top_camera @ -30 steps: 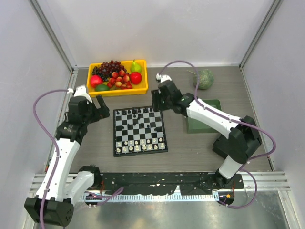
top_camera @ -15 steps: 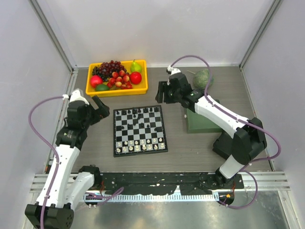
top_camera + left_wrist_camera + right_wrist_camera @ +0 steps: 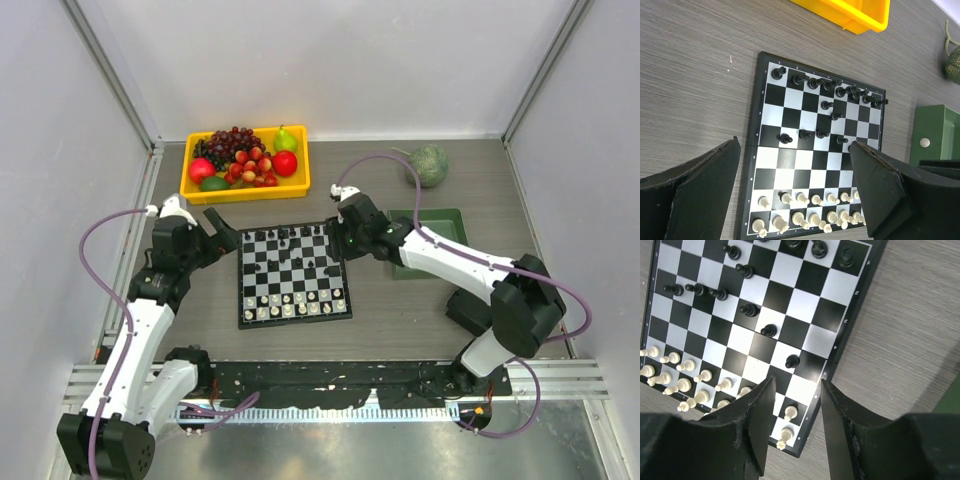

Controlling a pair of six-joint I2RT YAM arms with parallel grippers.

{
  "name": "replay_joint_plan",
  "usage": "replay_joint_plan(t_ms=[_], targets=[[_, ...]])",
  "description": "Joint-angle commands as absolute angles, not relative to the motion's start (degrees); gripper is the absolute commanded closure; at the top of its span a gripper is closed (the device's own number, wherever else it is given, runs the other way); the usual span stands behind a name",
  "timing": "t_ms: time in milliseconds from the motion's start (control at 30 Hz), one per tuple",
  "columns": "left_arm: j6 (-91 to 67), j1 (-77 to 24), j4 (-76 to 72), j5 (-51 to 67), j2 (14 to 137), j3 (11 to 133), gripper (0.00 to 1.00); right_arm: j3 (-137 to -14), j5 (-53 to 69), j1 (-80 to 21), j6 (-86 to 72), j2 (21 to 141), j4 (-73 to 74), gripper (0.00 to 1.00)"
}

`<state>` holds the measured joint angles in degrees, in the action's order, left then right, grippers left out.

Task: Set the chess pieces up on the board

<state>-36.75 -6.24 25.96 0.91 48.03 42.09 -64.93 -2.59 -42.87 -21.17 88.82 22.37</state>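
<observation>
Looking at the board (image 3: 275, 284), you see black chess pieces (image 3: 785, 138) messy; right gripper (image 3: 796, 382) hangs over its right edge, left gripper (image 3: 795, 144) beside its left edge, both open, empty

A lab test cell: plain grey walls (image 3: 380, 60) enclose a rail-edged table (image 3: 400, 320).

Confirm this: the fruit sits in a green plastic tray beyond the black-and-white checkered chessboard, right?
No. The plastic tray holding the fruit is yellow, not green, as the top external view shows; it does sit beyond the checkered chessboard.
</observation>
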Motion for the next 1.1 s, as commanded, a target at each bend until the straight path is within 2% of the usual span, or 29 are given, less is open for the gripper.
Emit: replay_joint_plan(t_ms=[0, 233, 1067], targets=[[-34.7, -6.1, 22.3, 0.5, 46.2, 42.3, 0.01, -66.9, -6.2, -46.0, -20.0, 90.9, 21.4, 0.54], [-32.0, -6.0, 24.5, -3.2, 46.2, 42.3, 0.01, -68.2, -6.8, -47.1, -20.6, 95.0, 21.9, 0.61], [-29.9, -5.8, 24.6, -4.4, 46.4, 41.7, 0.01, -70.8, -5.1, -48.5, -21.4, 102.1, 20.9, 0.69]])
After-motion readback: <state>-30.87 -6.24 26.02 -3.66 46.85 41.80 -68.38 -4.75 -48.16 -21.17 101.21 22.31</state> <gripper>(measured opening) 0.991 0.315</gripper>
